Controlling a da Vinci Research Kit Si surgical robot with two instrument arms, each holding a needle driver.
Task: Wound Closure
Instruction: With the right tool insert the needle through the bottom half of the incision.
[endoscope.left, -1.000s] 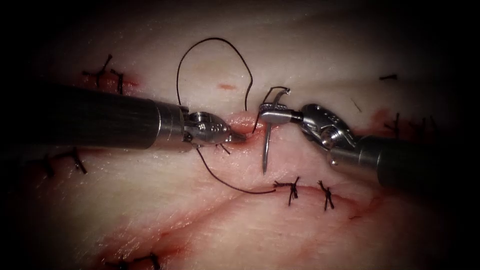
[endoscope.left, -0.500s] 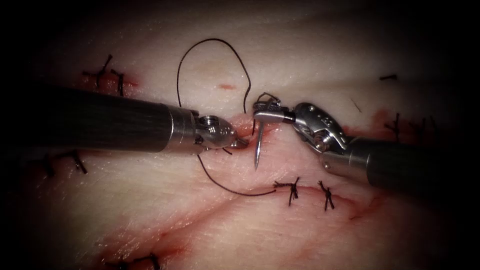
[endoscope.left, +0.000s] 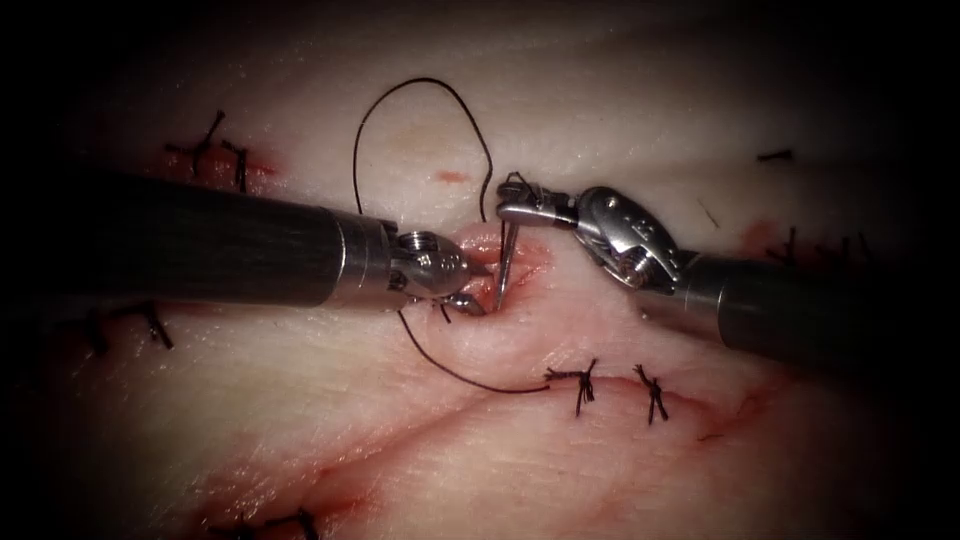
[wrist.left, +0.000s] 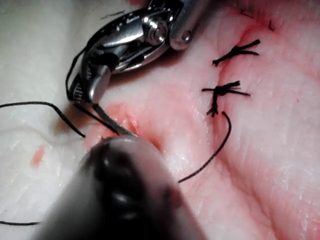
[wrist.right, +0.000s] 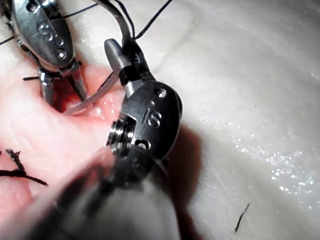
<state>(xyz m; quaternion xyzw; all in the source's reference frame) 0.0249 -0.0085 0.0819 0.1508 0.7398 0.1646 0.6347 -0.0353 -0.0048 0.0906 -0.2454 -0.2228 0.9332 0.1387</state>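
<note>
My right tool (endoscope.left: 512, 211) is shut on the curved needle (endoscope.left: 505, 262) close to its thread end. The needle hangs down from it, with its tip at the red cut (endoscope.left: 500, 290) in the tissue (endoscope.left: 600, 100); I cannot tell if it has entered. My left tool (endoscope.left: 478, 287) comes in from the cut's left. Its jaws stand open on either side of the needle's tip and hold nothing. In the right wrist view the left tool (wrist.right: 59, 89) is spread over the cut beside the needle (wrist.right: 95, 97). Dark thread (endoscope.left: 420, 80) loops away above the cut.
Another run of thread (endoscope.left: 450, 367) leads to two knotted stitches (endoscope.left: 580, 380) (endoscope.left: 652, 392) on a closed line below. More stitches sit at the far left (endoscope.left: 212, 150), the lower left (endoscope.left: 130, 325) and the right (endoscope.left: 790, 245).
The left tool's jaws went from shut to open at the cut. The right tool carried the needle left and a little up, bringing its tip down to the cut between those jaws.
</note>
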